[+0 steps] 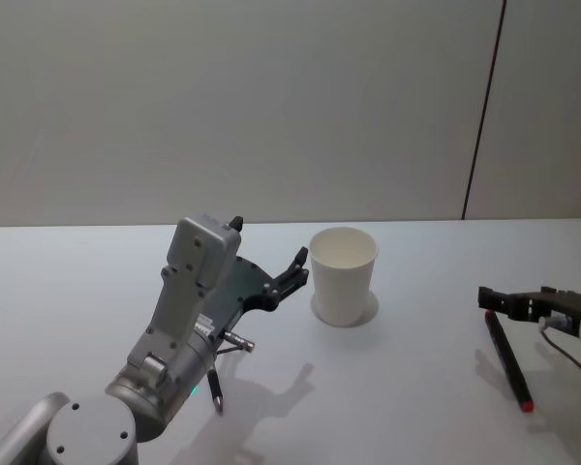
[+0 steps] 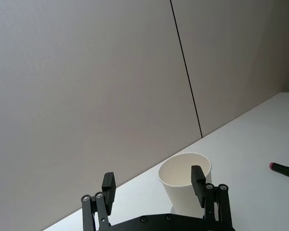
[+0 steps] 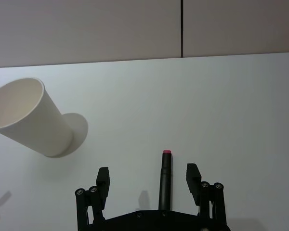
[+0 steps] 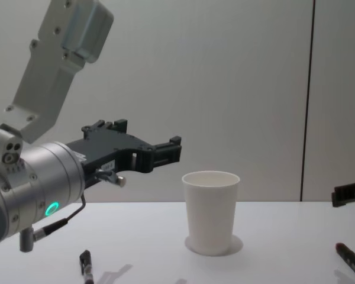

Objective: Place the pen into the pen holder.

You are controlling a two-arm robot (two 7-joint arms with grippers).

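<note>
Chest view: tapered paper pen holder (image 4: 210, 214)

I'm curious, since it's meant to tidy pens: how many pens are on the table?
2. A red-tipped pen lies under the right pincer, right of the cup; a dark pen lies beneath the left arm, partly hidden. Others could be hidden.

A white table (image 1: 416, 387) meets a grey wall (image 1: 223, 97) with a dark seam (image 1: 484, 107).
</note>
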